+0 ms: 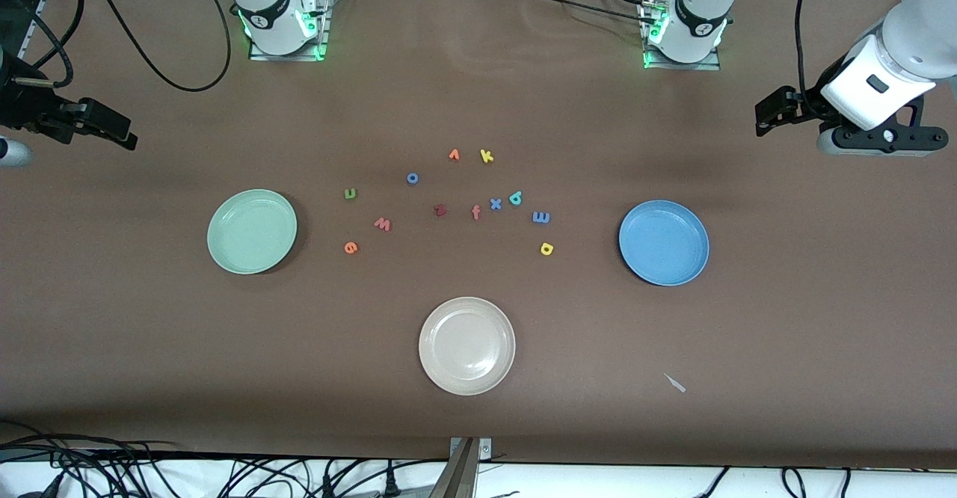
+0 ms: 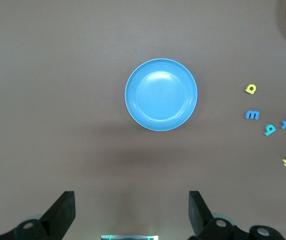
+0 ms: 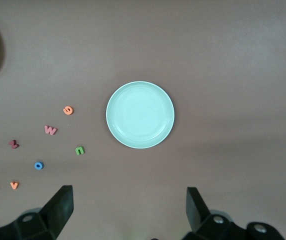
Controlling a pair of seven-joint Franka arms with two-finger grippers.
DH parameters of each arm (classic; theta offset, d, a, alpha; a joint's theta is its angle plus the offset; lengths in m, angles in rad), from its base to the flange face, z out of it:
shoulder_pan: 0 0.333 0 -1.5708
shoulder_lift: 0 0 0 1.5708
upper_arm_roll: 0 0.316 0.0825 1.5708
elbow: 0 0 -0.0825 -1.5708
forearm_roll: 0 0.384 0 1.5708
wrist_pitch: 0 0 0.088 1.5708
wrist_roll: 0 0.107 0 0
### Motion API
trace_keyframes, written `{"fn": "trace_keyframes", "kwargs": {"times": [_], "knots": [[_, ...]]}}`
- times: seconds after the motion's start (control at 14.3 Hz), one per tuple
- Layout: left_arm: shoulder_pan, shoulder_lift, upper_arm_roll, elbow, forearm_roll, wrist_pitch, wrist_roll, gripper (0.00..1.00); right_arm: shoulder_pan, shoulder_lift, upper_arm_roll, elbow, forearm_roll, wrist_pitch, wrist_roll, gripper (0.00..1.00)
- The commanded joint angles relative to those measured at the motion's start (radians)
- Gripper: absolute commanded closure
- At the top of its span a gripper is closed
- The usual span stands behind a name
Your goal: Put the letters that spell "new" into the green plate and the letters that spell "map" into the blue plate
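The green plate [image 1: 252,231] lies toward the right arm's end and the blue plate [image 1: 664,242] toward the left arm's end; nothing is in either. Between them on the cloth lie the dark green n [image 1: 350,194], pinkish-red w [image 1: 383,223] and orange e [image 1: 351,247], then the teal a [image 1: 515,198], blue m [image 1: 541,217] and yellow p [image 1: 546,248]. My left gripper [image 1: 770,109] hangs open at its end of the table, holding nothing. My right gripper [image 1: 105,128] hangs open at the other end, also holding nothing.
A beige plate [image 1: 467,345] sits nearer the front camera, midway between the two plates. Other letters lie among the task letters: blue o [image 1: 412,178], orange v [image 1: 454,155], yellow k [image 1: 487,156], dark red z [image 1: 440,211], an f [image 1: 475,212], blue x [image 1: 495,203].
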Motion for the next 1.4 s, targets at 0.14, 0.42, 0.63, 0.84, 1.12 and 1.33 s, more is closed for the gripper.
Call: {"fn": "trace_keyframes", "kwargs": {"times": [0.14,0.42,0.63,0.84,1.12,1.33], "knots": [[0.011,0.008,-0.006,0.026,-0.019,-0.023,0.017,0.00,-0.010,0.008,0.005,0.023,-0.004,-0.010,-0.005,0.00],[0.011,0.008,-0.006,0.026,-0.019,-0.023,0.017,0.00,-0.011,0.008,0.005,0.023,-0.004,-0.016,-0.002,0.00],[0.011,0.008,-0.006,0.026,-0.019,-0.023,0.017,0.00,-0.014,0.008,0.003,0.023,-0.004,-0.018,-0.001,0.00],[0.011,0.008,-0.006,0.026,-0.019,-0.024,0.017,0.00,-0.026,0.008,0.003,0.023,0.001,-0.018,-0.001,0.00],[0.011,0.008,-0.006,0.026,-0.019,-0.024,0.017,0.00,-0.026,0.008,0.003,0.023,0.001,-0.019,-0.001,0.00],[0.011,0.008,-0.006,0.026,-0.019,-0.024,0.017,0.00,-0.026,0.008,0.005,0.023,-0.001,-0.019,-0.002,0.00]]}}
